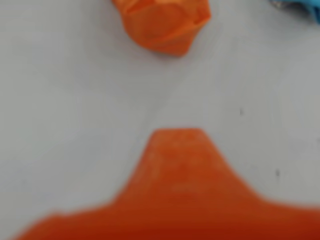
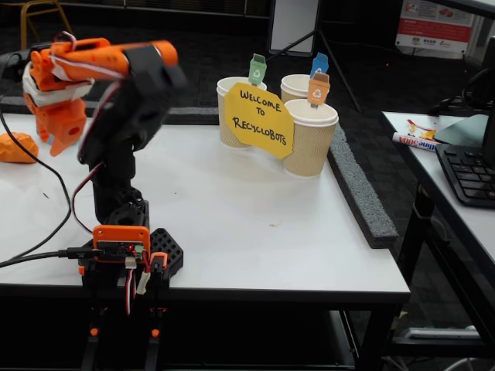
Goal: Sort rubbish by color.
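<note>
Hovering above the white table (image 2: 255,224), the gripper (image 2: 63,131) is shown held high at the left of the fixed view, with nothing seen between its jaws; whether they are parted or closed cannot be told, since only one orange fingertip (image 1: 177,150) is visible in the wrist view and the fixed view is too coarse. The orange wad (image 1: 162,25) is taken as the landmark. In the wrist view it lies on the table ahead of that fingertip, well apart from it and slightly to the left. A sliver of the light blue wad (image 1: 300,7) is seen to the right of the orange wad at the frame's corner. In the fixed view the orange wad (image 2: 17,147) rests at the far left edge, just beyond the gripper, and three paper cups (image 2: 309,139) carrying coloured tags are grouped far to its right behind a yellow sign (image 2: 259,120). The pale green wad is not seen. The approach is judged to be the step in hand: the gripper is best advanced and shifted slightly left until the wad is centred, then lowered with the jaws spread wide, so that the lumpy paper is straddled rather than pushed away.
</note>
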